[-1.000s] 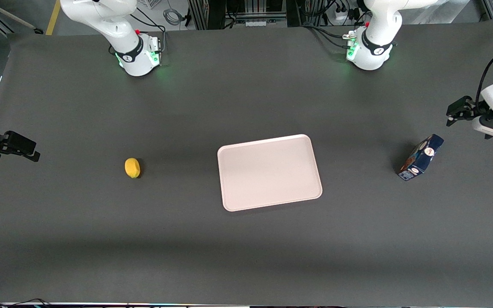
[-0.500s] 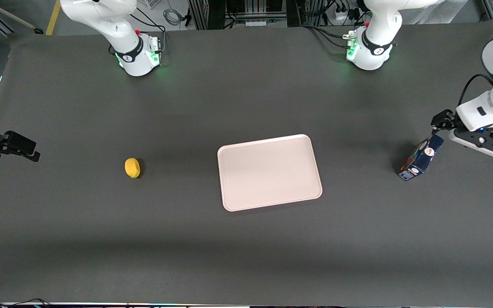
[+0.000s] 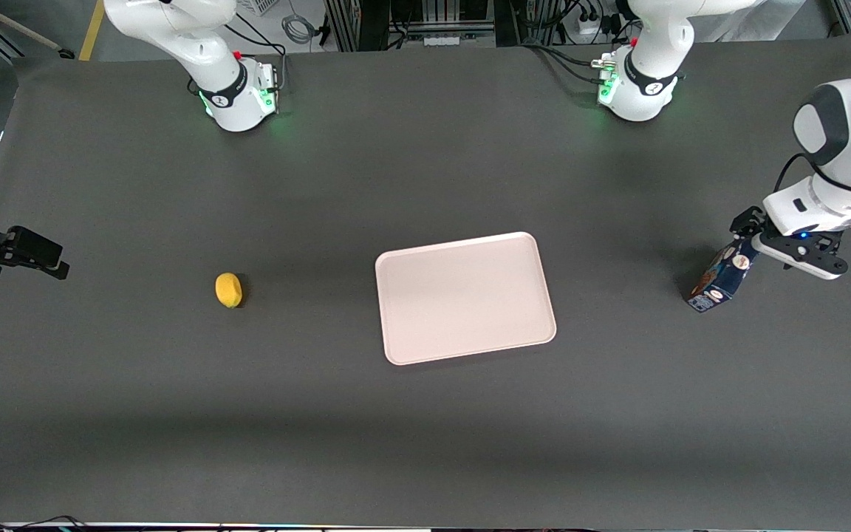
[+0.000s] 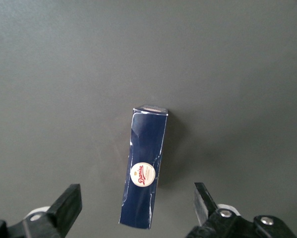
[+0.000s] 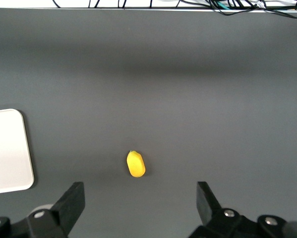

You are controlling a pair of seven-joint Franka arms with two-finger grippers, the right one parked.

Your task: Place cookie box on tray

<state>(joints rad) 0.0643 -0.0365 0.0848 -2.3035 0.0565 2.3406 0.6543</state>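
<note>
Dark grey table [image 3: 425, 443] carrying the tray [image 3: 465, 298] at centre, cookie box [image 3: 721, 281] near the working arm's end beneath the gripper [image 4: 138, 208], jaws spread.

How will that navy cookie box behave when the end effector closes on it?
The narrow navy-blue cardboard cookie box is probably light. Its long face looks creased near the round logo, so it may dent under firm squeezing. It appears to lie flat on one long side, so a nudge is unlikely to tip it. The open end effector hangs above it, not touching.
</note>
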